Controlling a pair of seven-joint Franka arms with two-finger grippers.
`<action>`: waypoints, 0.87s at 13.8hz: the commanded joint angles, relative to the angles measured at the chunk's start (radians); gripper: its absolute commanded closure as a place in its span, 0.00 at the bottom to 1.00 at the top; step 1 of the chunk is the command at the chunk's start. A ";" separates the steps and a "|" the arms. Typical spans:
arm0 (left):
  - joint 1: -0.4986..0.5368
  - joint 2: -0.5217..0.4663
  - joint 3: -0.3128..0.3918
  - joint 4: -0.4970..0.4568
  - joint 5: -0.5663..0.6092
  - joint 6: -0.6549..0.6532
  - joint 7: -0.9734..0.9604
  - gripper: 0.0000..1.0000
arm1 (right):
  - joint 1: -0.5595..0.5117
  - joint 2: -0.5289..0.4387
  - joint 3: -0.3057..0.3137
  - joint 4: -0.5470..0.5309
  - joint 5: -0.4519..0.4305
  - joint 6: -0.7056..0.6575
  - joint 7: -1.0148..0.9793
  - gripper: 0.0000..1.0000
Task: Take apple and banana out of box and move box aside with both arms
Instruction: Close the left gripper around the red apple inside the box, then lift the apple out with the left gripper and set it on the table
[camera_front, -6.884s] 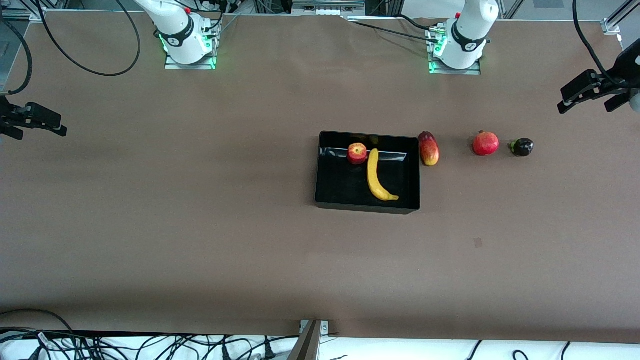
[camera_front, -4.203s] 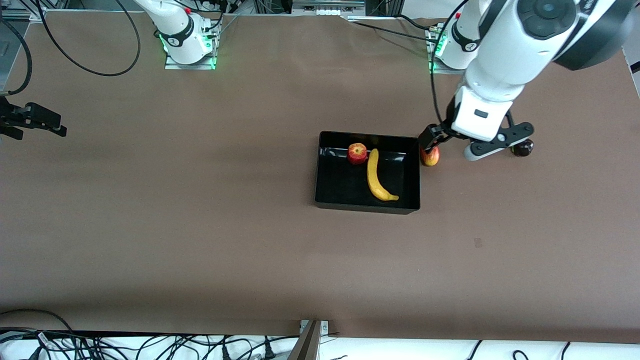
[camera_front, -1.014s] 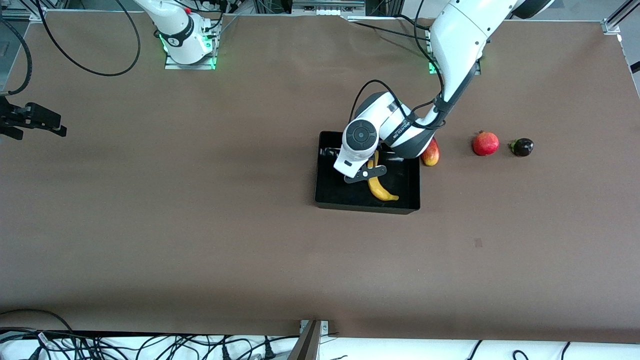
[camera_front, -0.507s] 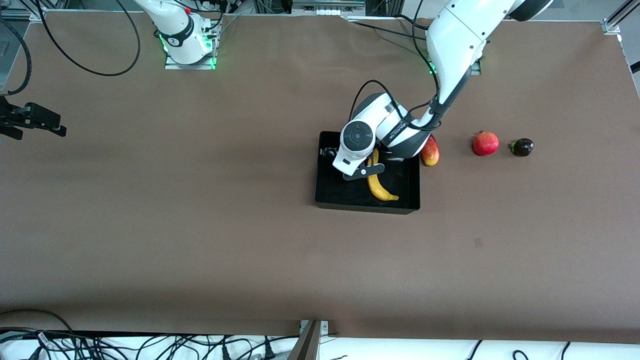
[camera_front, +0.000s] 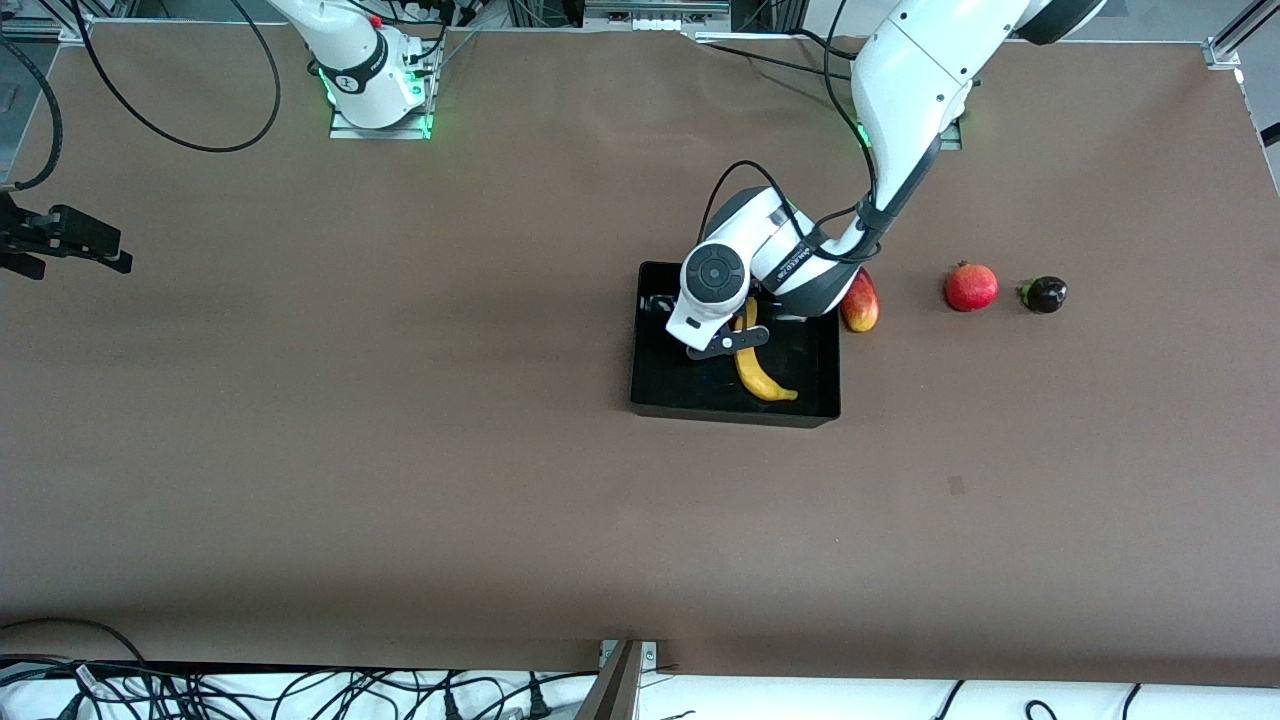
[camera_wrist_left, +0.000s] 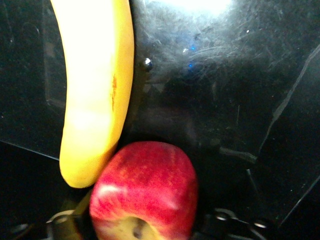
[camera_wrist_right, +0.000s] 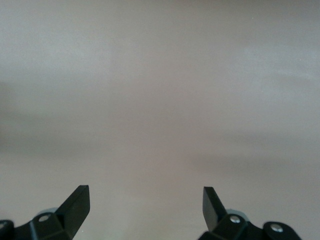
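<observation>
The black tray (camera_front: 735, 412) lies mid-table and also fills the left wrist view (camera_wrist_left: 225, 100). The yellow banana (camera_front: 760, 378) lies in it, and its end touches the red apple (camera_wrist_left: 145, 192) in the left wrist view, where the banana (camera_wrist_left: 92, 85) shows large. My left gripper (camera_front: 718, 335) is down inside the tray, right over the apple, which sits between its jaws. The left wrist hides the apple in the front view. My right gripper (camera_front: 105, 250) waits at the right arm's end of the table, open and empty (camera_wrist_right: 145, 197).
A red-yellow mango (camera_front: 861, 303) lies against the tray's outer wall toward the left arm's end. A round red pomegranate (camera_front: 971, 287) and a small dark purple fruit (camera_front: 1044, 294) lie farther that way. Cables hang along the near table edge.
My left arm swung in from its end of the table, passed over the mango and came down over the apple in the tray. In the last half second it has barely moved.
</observation>
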 joint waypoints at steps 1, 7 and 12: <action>0.001 -0.016 -0.007 -0.019 -0.013 0.006 -0.031 0.79 | -0.014 0.009 0.005 0.021 0.005 -0.016 -0.018 0.00; 0.066 -0.056 -0.005 0.178 -0.059 -0.241 -0.027 0.88 | -0.014 0.009 0.005 0.021 0.003 -0.016 -0.018 0.00; 0.223 -0.150 -0.001 0.317 -0.119 -0.407 0.194 0.87 | -0.014 0.009 0.004 0.021 0.005 -0.016 -0.018 0.00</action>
